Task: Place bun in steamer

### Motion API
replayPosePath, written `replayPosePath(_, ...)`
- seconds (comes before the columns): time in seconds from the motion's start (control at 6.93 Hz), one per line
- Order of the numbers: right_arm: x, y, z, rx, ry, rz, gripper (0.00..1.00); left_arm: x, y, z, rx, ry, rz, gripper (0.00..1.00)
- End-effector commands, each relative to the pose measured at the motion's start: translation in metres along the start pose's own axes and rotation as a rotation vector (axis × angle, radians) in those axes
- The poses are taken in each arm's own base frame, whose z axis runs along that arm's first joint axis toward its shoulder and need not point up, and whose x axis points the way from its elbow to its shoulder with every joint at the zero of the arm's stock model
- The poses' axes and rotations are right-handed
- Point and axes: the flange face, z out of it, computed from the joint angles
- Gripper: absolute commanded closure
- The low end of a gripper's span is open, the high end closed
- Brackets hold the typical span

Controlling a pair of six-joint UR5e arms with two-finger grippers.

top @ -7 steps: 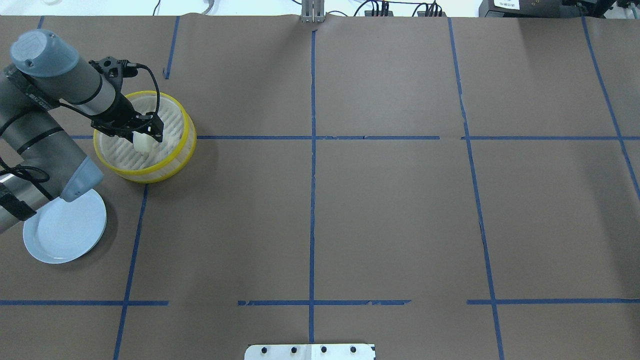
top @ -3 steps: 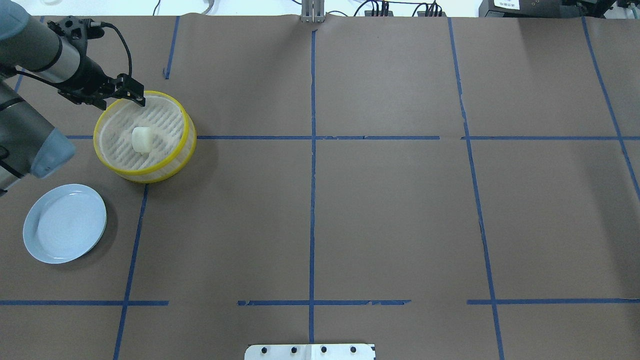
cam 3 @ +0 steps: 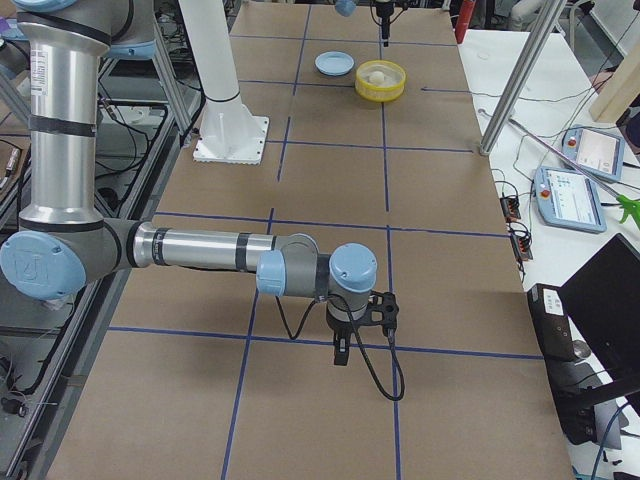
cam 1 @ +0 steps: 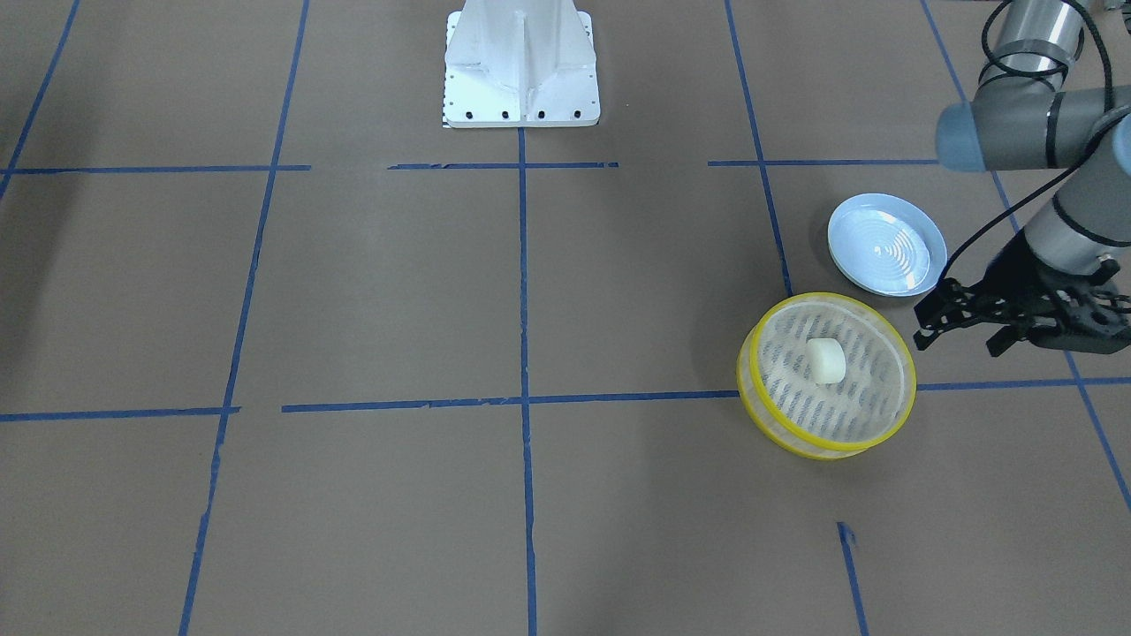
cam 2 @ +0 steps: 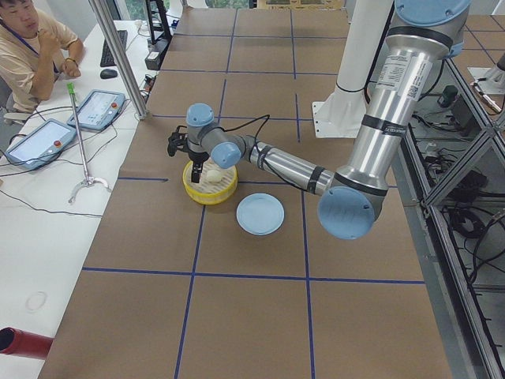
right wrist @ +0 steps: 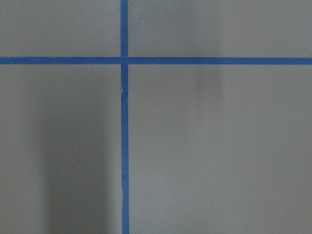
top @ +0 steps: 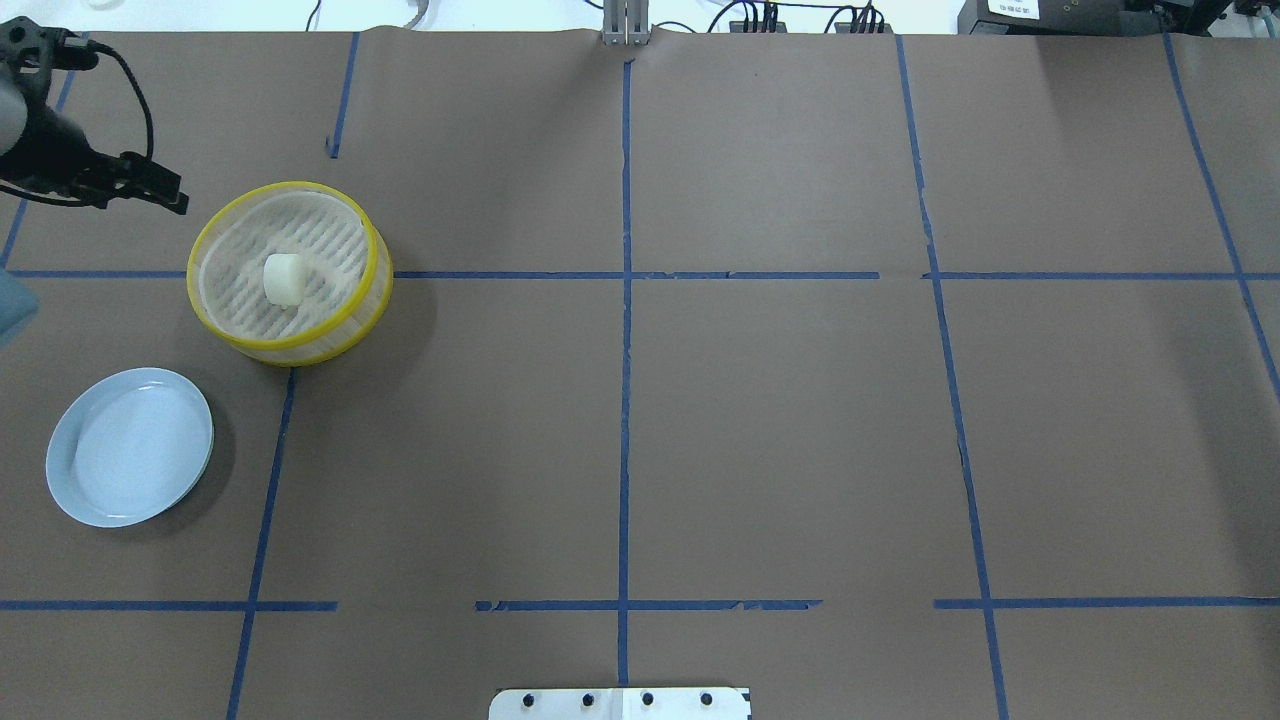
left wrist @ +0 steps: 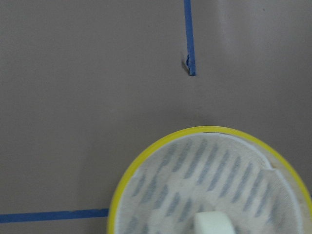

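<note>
The cream-white bun point(top: 283, 278) lies on the slotted floor of the yellow-rimmed steamer point(top: 300, 352), near its middle. It also shows in the front view point(cam 1: 826, 360) inside the steamer point(cam 1: 822, 449). My left gripper point(cam 1: 957, 343) is open and empty, raised beside the steamer on its outer side; in the overhead view it point(top: 168, 196) sits at the far left edge. The left wrist view shows the steamer rim point(left wrist: 146, 161) and part of the bun point(left wrist: 214, 225). My right gripper point(cam 3: 340, 350) hangs over bare table far away; it is open.
A pale blue plate point(top: 130, 445) lies empty near the steamer, on the robot's side of it. Blue tape lines cross the brown table cover. The white robot base point(cam 1: 521, 62) stands at the table's middle edge. An operator point(cam 2: 31, 47) sits past the far side.
My left gripper has let go of the bun, risen out of the steamer and pulled back to the overhead view's left edge. The bun stays in the steamer.
</note>
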Motion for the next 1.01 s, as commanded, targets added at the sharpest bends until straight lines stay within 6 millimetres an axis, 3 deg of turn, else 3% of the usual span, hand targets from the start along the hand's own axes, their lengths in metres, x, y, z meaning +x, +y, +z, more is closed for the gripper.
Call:
replayPosePath(0.0,0.000,0.000,0.000,0.000,0.000,0.000,0.00,-0.113,0.045,-0.033,-0.016,-0.034,0.099,0.00)
replayPosePath(0.14,0.000,0.000,0.000,0.000,0.000,0.000,0.00,-0.172,0.075,-0.059,-0.012,-0.020,0.113,0.00)
replayPosePath(0.29,0.000,0.000,0.000,0.000,0.000,0.000,0.00,-0.218,0.100,-0.081,0.004,-0.036,0.112,0.00)
replayPosePath(0.58,0.000,0.000,0.000,0.000,0.000,0.000,0.00,-0.264,0.122,-0.095,-0.086,-0.062,0.077,0.00)
replayPosePath(0.72,0.000,0.000,0.000,0.000,0.000,0.000,0.00,-0.275,0.132,-0.093,-0.179,-0.043,0.028,0.00)
replayPosePath(0.87,0.000,0.000,0.000,0.001,0.000,-0.001,0.00,-0.270,0.130,-0.091,-0.249,-0.008,-0.052,0.00)
